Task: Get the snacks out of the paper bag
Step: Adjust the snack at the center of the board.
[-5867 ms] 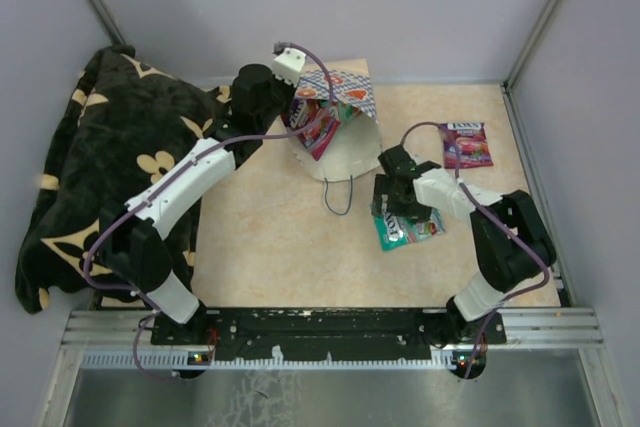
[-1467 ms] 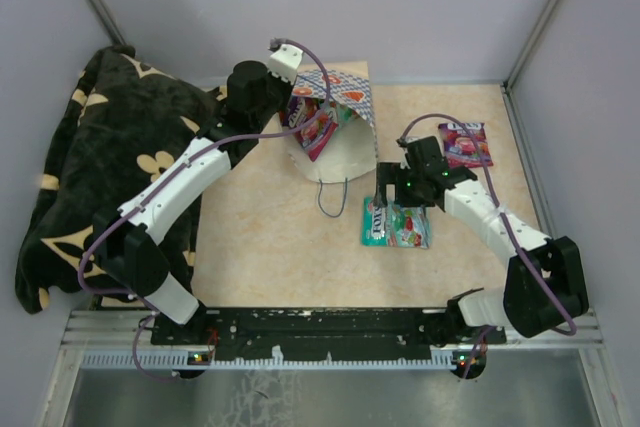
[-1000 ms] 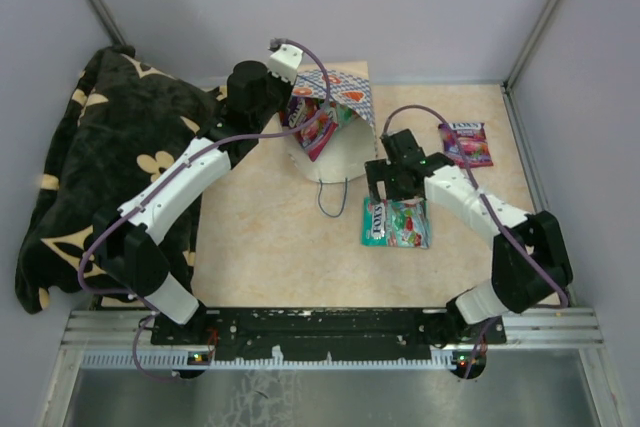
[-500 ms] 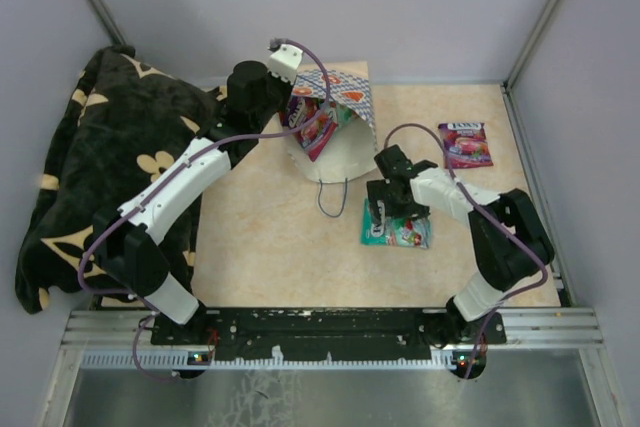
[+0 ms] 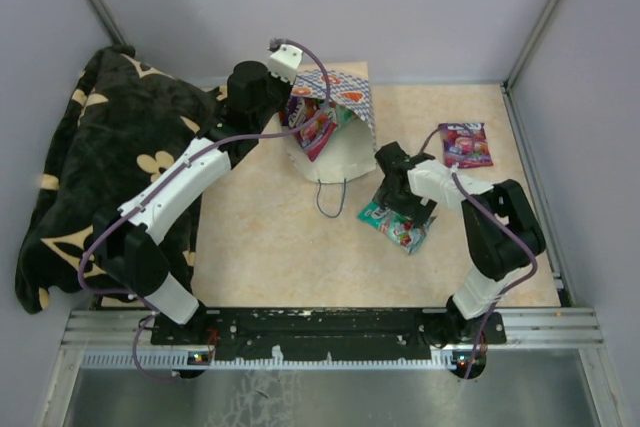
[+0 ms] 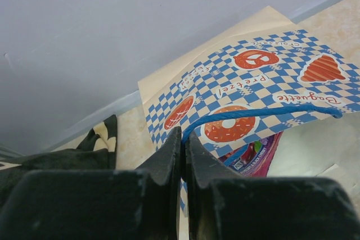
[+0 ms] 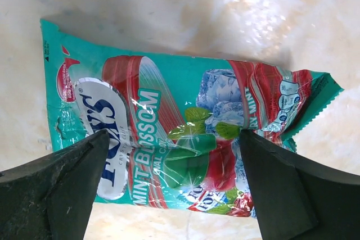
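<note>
Left pincer [image 6: 183, 139] pinches blue string handle [image 6: 259, 111]; right pincer [image 7: 173, 141] spread over glossy teal packet [image 7: 169, 96]

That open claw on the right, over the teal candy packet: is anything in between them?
Nothing visible is. The right gripper is open directly above the teal packet, with both fingers over it. The packet lies flat and uncovered on the table.

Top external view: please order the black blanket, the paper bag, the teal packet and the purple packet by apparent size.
1. black blanket
2. paper bag
3. teal packet and purple packet: alike, teal partly covered.
</note>
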